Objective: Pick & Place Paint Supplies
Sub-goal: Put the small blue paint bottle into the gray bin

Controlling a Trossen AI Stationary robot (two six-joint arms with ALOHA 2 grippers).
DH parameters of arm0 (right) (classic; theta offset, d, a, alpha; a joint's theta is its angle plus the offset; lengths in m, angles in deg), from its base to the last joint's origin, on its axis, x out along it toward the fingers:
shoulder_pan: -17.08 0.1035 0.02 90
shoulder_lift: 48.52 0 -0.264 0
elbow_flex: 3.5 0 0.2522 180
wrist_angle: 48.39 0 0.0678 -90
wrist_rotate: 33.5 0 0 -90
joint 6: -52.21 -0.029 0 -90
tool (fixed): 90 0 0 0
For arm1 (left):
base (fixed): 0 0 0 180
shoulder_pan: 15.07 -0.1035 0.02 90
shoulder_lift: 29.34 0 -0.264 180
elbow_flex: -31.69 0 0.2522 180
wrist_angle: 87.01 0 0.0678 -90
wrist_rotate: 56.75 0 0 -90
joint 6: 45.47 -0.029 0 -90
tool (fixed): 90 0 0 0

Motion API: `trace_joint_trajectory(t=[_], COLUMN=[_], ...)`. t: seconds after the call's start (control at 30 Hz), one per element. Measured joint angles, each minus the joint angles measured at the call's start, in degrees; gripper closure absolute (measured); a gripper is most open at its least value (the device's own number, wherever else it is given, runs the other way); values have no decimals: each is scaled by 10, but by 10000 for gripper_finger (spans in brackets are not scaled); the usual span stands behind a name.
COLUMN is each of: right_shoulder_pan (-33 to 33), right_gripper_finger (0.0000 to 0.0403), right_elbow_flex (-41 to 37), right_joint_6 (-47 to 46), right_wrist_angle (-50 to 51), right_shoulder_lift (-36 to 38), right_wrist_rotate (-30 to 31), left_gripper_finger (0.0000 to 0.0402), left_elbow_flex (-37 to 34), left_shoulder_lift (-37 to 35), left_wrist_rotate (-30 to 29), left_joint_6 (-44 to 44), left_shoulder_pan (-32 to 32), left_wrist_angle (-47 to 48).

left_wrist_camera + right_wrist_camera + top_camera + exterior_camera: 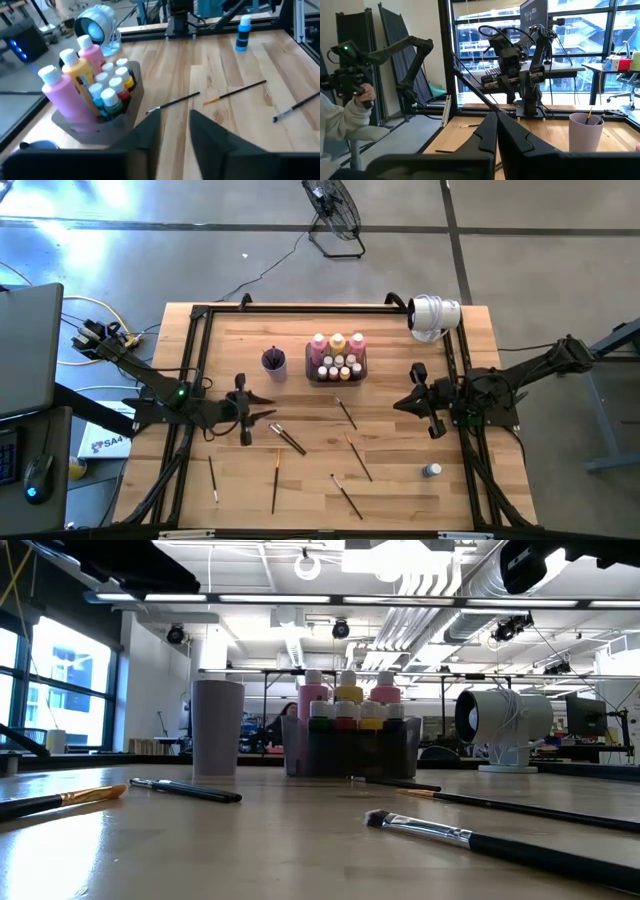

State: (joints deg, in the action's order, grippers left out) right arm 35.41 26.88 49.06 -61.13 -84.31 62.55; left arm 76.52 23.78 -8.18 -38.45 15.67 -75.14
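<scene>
A dark grey tray [336, 376] at the table's far middle holds paint bottles: pink and yellow-orange tall ones [75, 75] and small white-capped ones [112, 90]. Left of it stands a purple cup [274, 361] with a brush tip [590, 115] sticking out. Several dark-handled brushes lie flat on the wood [346, 413] [288, 438] [359, 458]. A small blue bottle [431, 470] stands at the near right. My left gripper [264, 407] hovers open left of the brushes, nothing between its fingers [150, 132]. My right gripper [414, 388] is shut and empty at the right.
A white round device [433, 315] stands at the far right corner. A black frame [200, 350] runs around the table's edges. More brushes lie along the near side [275, 480] [213, 478] [346, 495]. A person [345, 120] sits beyond the table's near edge.
</scene>
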Motion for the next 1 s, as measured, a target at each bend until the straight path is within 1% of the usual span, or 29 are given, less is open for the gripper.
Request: trace_joint_trajectory(t=[0.13,0.17,0.23,0.3,0.37,0.4,0.47,0.53,0.63,0.77,0.87,0.93,1.0], right_shoulder_pan=[0,0,0,0,0,0,0,0,0,0,0,0,0], right_gripper_finger=[399,399,399,399,399,399,399,399,399,399,399,399,399], right_elbow_flex=[0,0,0,0,0,0,0,0,0,0,0,0,0], right_joint_6=[0,0,3,5,9,9,5,-1,-10,-16,-18,-18,-18], right_wrist_angle=[2,2,2,2,2,2,2,9,26,49,54,49,43], right_shoulder_lift=[0,0,0,0,0,0,0,0,0,0,0,0,0], right_wrist_rotate=[0,0,0,0,0,0,0,0,0,0,0,0,1], left_gripper_finger=[382,391,393,395,399,400,399,400,400,401,401,401,401], left_elbow_flex=[0,0,0,-1,-8,-9,-10,-11,-11,-11,-11,-22,-54], left_shoulder_lift=[0,0,6,17,25,31,34,17,-40,-126,-199,-232,-263], left_wrist_rotate=[0,1,20,73,143,180,216,229,236,249,282,291,291], left_joint_6=[-28,-33,-57,-103,-155,-169,-158,-131,-128,-104,-82,-81,-87], left_shoulder_pan=[0,-1,-12,-35,-66,-86,-124,-146,-167,-186,-187,-187,-188], left_wrist_angle=[-14,-27,-61,-97,-153,-185,-199,-174,-119,-9,76,88,77])
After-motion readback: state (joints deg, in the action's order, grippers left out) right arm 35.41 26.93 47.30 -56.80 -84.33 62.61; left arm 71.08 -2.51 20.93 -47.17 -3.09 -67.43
